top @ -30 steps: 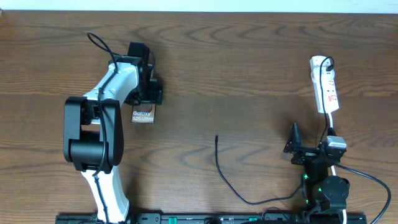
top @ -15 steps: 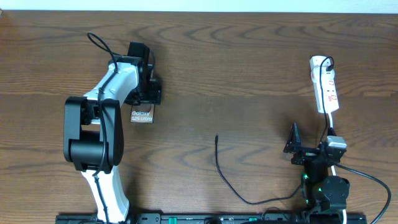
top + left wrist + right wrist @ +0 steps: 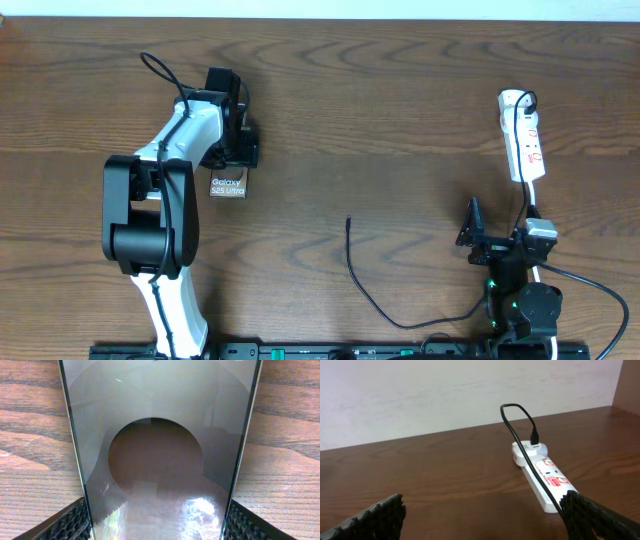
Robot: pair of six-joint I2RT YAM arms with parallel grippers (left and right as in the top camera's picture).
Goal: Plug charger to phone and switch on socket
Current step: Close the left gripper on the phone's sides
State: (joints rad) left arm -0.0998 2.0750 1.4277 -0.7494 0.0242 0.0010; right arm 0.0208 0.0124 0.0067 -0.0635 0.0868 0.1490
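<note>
Overhead, we see the left claw (image 3: 232,150) over the phone (image 3: 228,185), whose lettered end juts toward the arm's base; the charger (image 3: 375,300) lies loose between both claws. At the left wrist, the pads (image 3: 72,525) clamp the phone's long edges. At the right wrist, the right claw (image 3: 481,502) gapes wide, the socket (image 3: 545,482) ahead, rightward.

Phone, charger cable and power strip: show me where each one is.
phone (image 3: 228,185), overhead view, on its white lettering.
charger cable (image 3: 348,238), overhead view, on the straight stretch below its free tip.
power strip (image 3: 526,140), overhead view, on the middle of its white body.
</note>
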